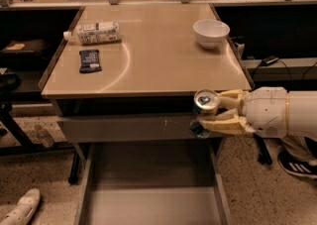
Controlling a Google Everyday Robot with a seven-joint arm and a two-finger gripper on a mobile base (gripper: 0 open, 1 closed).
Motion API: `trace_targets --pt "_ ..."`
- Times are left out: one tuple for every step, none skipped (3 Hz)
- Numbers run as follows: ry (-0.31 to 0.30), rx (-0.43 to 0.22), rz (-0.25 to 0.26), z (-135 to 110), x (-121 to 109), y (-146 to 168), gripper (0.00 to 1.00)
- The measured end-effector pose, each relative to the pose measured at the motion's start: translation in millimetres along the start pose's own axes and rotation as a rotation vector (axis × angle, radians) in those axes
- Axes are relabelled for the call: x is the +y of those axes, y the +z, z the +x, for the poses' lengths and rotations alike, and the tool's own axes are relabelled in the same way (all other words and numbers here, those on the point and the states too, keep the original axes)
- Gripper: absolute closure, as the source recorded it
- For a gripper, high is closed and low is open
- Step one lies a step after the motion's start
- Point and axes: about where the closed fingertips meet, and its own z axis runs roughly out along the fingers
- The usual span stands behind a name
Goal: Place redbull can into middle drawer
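Just off the front right edge of the table (163,73), the gripper (208,115) hangs with its tan fingers (225,126) clamped on the redbull can (207,100). The can is upright, silver top showing, before the scratched drawer front (124,128). Below, the middle drawer (148,205) stands pulled out, open upward between low side walls. A plastic bottle (94,32), dark snack bar (90,61) and white bowl (211,31) sit well back from the edge; their lettering is unreadable.
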Motion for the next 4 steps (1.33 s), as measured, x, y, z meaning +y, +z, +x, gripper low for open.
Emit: trace_targets --pt "-0.007 -0.003 0.009 -4 -9 8 1.00" --pt "0.037 -0.013 0.002 22 -1 39 1.00" --pt "0.087 0.010 -0.021 82 30 82 1.00" --pt "0.089 0.023 -0.052 138 56 115 1.00"
